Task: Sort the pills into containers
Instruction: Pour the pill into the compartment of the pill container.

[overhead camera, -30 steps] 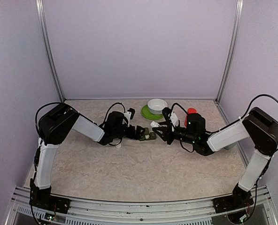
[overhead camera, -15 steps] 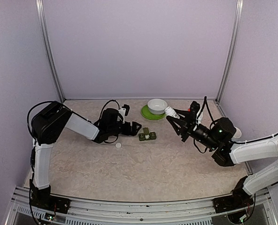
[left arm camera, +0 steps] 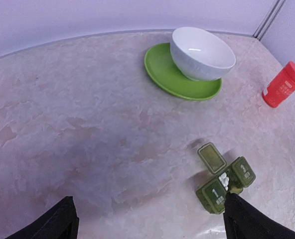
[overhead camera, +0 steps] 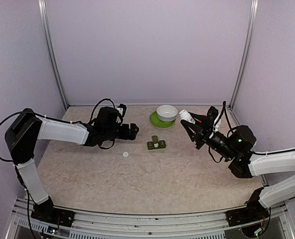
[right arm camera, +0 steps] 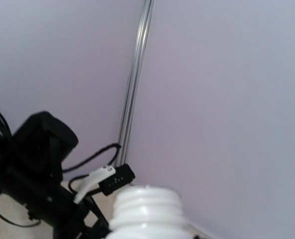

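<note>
One marbled desk (overhead camera: 152, 184) carries everything. Two arms reach over it. The left pincer (overhead camera: 133, 131) hangs low over the desk's left half, jaws wide with nothing between them. The right pincer (overhead camera: 190, 122) is up above the right side, narrowed on a small white bottle (overhead camera: 186, 115) whose threaded neck is uncapped.

A white bowl (overhead camera: 167, 112) sits on a green plate (overhead camera: 157, 121) by the far edge. A red bottle (left arm camera: 283, 84) stands toward the far right corner.

The containers (overhead camera: 156, 145) lie near the desk's middle, just in front of the plate and apart from both pincers, with one lid open. A white disc (overhead camera: 125, 155) lies on the desk to their left. White pills (left arm camera: 223, 180) show in one compartment.
</note>
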Controlling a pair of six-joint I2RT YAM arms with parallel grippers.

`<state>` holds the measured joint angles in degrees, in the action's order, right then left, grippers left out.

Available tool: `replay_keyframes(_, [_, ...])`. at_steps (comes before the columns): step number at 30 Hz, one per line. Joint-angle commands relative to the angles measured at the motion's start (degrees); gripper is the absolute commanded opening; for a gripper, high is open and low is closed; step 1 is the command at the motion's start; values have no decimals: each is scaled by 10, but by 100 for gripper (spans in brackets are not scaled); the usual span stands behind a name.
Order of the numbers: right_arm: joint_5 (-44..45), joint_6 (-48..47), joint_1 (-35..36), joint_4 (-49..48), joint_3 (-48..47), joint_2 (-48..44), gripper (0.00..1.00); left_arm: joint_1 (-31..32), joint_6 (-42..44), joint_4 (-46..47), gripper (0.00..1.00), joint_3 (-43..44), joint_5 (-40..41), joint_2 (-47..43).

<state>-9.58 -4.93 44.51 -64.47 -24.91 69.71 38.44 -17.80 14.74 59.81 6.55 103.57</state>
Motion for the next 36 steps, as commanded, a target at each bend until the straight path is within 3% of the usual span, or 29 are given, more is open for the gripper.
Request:
replay_keyframes(1, [7,4,5,34,-10,-11,19,32,-9,-134,99,-10,75,-15])
replay_keyframes(9, [11,2,6,84,-11,-30,20,43,-38,-180,98,-27,63,-23])
replay_keyframes(22, [12,1,6,100,-13,-27,22,50,-55,-181,75,-36,24,10])
replay_keyframes(36, [14,1,6,103,-12,-22,22,67,-51,-188,64,-33,56,39])
